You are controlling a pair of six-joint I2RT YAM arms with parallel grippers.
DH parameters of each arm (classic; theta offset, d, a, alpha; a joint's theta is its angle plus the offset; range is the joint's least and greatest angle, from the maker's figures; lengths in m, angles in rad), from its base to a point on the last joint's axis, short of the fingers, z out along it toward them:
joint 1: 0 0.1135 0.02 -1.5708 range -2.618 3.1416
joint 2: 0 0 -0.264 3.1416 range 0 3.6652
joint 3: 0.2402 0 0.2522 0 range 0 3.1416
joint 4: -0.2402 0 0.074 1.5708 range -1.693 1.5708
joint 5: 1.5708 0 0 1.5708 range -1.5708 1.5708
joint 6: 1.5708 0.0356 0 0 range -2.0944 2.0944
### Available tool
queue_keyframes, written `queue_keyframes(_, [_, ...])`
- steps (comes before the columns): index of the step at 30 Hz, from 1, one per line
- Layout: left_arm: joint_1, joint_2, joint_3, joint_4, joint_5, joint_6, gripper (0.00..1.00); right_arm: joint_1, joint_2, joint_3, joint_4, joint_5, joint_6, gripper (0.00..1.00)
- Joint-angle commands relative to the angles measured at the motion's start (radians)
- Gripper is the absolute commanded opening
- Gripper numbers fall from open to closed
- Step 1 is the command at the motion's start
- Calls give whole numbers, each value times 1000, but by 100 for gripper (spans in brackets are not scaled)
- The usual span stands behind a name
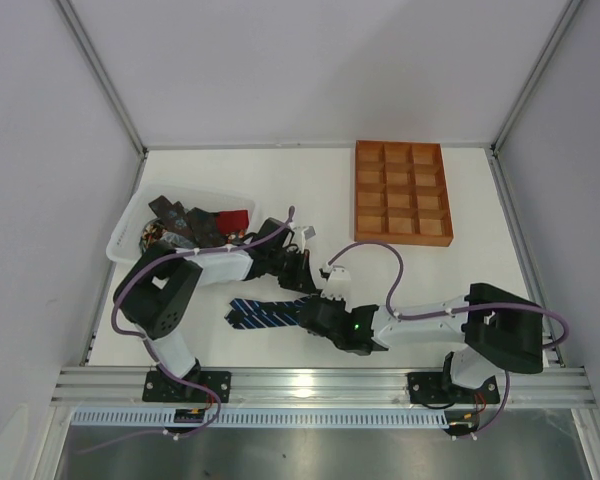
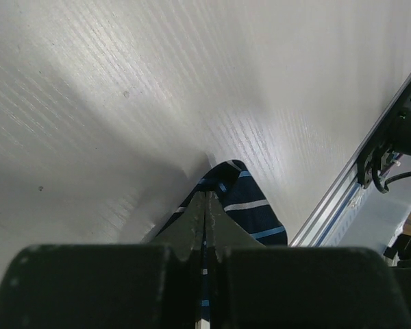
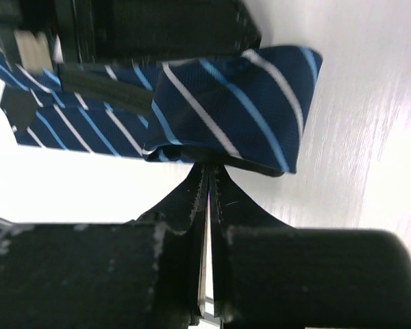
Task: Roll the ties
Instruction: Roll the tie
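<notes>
Left gripper [image 2: 205, 200] and right gripper [image 3: 207, 168] are both pinching shut on the navy striped tie [image 1: 263, 314] lying on the table [image 1: 430, 280] between the arms, so I'd be rolling the folded end tight and square, left at that end too.

One each: striped tie [image 1: 260, 314], basket [image 1: 120, 232], tray [image 1: 405, 240]

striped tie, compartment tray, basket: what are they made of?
striped tie: woven fabric, slight sheen, fine weave visible; silk or polyester, can't tell.
compartment tray: orange-brown, matte, rigid dividers; wood or plastic, unclear.
basket: white, smooth, thin-walled; probably plastic.
</notes>
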Motion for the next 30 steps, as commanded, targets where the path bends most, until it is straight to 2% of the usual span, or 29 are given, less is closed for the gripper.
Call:
queue_keyframes(1, [-7,-55,13,17,-3,15,2,31,-30,21,-52,62,20,0])
queue_keyframes(6, [-5,-54,42,-4,-35,15,12,60,-91,-6,-98,61,50,0])
queue_keyframes(18, [-4,29,136,-84,-41,27,17,30,-167,41,-274,3,96,0])
queue_keyframes(23, [-4,60,173,-130,-53,24,22,14,-148,52,-265,-27,83,0])
queue_keyframes(30, [-7,103,185,-146,-9,39,19,-21,-101,70,-185,-48,29,0])
